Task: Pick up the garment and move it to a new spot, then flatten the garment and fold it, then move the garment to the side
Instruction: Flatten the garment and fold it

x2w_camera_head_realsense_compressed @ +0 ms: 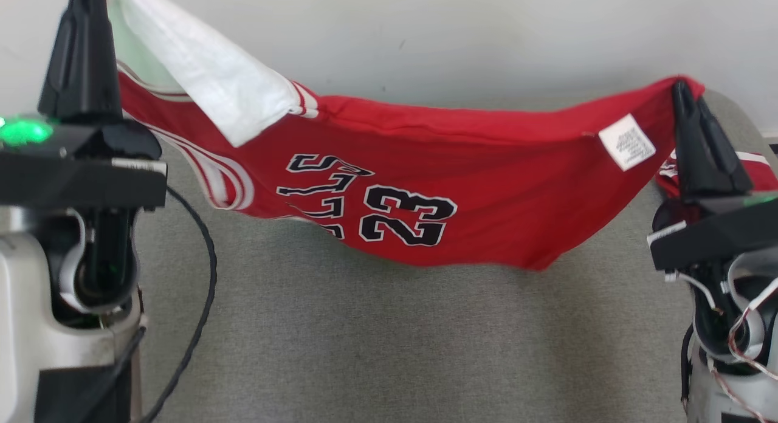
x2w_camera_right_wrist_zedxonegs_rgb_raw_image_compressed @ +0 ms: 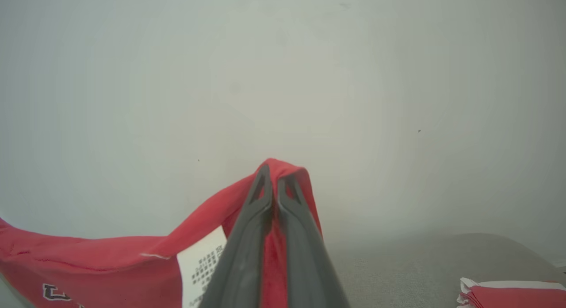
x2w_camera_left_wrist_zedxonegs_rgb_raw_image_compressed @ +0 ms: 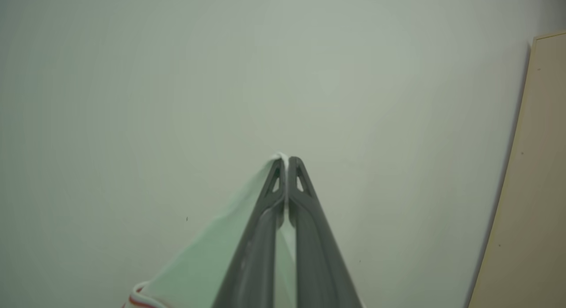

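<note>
Red shirt (x2w_camera_head_realsense_compressed: 425, 186) was hung stretched above the grey counter (x2w_camera_head_realsense_compressed: 364, 338).
The left jaws and right jaws were clamped on its two ends, at the frame's side edges; equal tension was best kept in lowering.

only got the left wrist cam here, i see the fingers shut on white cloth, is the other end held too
Observer: Yes. The right gripper is shut on a red corner of the jersey, which hangs spread between the two grippers.
Operator: which way up is it
Observer: On its side in the head view: the number 23 reads sideways, and a white care label shows close to the right gripper.
Operator: anything on the surface near it
Observer: A folded red and white stack lies on the grey surface, to the right of the right gripper in its wrist view.
</note>
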Controlling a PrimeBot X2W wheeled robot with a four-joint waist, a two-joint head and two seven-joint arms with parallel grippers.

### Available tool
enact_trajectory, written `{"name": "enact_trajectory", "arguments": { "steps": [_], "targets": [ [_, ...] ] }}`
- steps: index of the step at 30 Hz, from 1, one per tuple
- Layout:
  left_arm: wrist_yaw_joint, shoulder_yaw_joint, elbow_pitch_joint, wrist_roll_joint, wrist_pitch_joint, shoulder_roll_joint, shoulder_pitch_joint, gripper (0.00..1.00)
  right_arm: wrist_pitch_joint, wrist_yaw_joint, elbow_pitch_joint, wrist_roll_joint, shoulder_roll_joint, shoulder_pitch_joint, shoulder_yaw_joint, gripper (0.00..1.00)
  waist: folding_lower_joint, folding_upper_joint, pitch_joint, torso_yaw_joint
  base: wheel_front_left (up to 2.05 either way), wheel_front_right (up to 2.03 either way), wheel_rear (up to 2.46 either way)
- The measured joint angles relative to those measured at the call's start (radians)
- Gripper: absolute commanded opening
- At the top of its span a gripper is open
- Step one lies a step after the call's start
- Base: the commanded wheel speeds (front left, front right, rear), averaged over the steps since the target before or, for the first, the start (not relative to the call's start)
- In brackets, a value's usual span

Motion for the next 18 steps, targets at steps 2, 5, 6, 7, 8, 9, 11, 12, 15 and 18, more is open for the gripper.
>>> {"name": "enact_trajectory", "arguments": {
  "steps": [2, 5, 6, 7, 8, 9, 11, 12, 15, 18],
  "targets": [
    [-0.001, -0.009, 0.001, 0.0, 0.015, 0.01, -0.045, 0.0, 0.005, 0.0, 0.001, 0.0, -0.004, -0.041, 0.006, 0.0, 0.0, 0.0, -0.003, -0.009, 0.0, 0.0, 0.0],
    [-0.001, -0.012, 0.022, -0.005, 0.031, 0.015, -0.109, 0.0, 0.009, 0.0, 0.009, -0.001, -0.031, -0.102, 0.008, 0.0, 0.0, 0.0, -0.005, -0.021, 0.0, 0.0, 0.0],
    [0.001, -0.009, 0.035, -0.008, 0.034, 0.017, -0.129, 0.0, 0.009, 0.0, 0.016, 0.0, -0.034, -0.123, 0.008, 0.0, 0.0, 0.0, -0.005, -0.024, 0.0, 0.0, 0.0],
    [0.002, -0.005, 0.046, -0.008, 0.035, 0.019, -0.147, 0.0, 0.009, 0.0, 0.026, 0.002, -0.038, -0.141, 0.007, 0.0, 0.0, 0.0, -0.004, -0.028, 0.0, 0.0, 0.0],
    [0.005, -0.001, 0.058, -0.008, 0.029, 0.021, -0.165, 0.0, 0.008, 0.0, 0.041, 0.004, -0.042, -0.16, 0.009, 0.0, 0.0, 0.0, -0.002, -0.032, 0.0, 0.0, 0.0],
    [0.007, 0.002, 0.073, -0.008, 0.027, 0.025, -0.182, 0.0, 0.009, 0.0, 0.055, 0.008, -0.049, -0.179, 0.016, 0.0, 0.0, 0.0, 0.0, -0.036, 0.0, 0.0, 0.0],
    [0.01, 0.017, 0.095, -0.009, 0.013, 0.027, -0.209, 0.0, 0.0, 0.0, 0.071, 0.017, -0.058, -0.215, 0.032, 0.0, 0.0, 0.0, 0.007, -0.043, 0.0, 0.0, 0.0],
    [0.012, 0.029, 0.101, -0.018, 0.003, 0.022, -0.223, 0.0, -0.017, 0.0, 0.074, 0.03, -0.055, -0.238, 0.026, 0.0, 0.0001, 0.0, 0.011, -0.047, 0.0, 0.0, 0.0],
    [0.017, 0.053, 0.1, -0.057, -0.017, 0.01, -0.264, 0.0, -0.062, 0.0, 0.086, 0.033, -0.057, -0.299, 0.009, 0.0, 0.0001, -0.0001, 0.021, -0.056, 0.0, 0.0, 0.0],
    [0.018, 0.05, 0.109, -0.051, -0.033, 0.009, -0.271, 0.0, -0.082, 0.0, 0.12, 0.025, -0.06, -0.295, 0.006, 0.0, 0.0001, -0.0001, 0.033, -0.058, 0.0, 0.0, 0.0]
  ]
}}
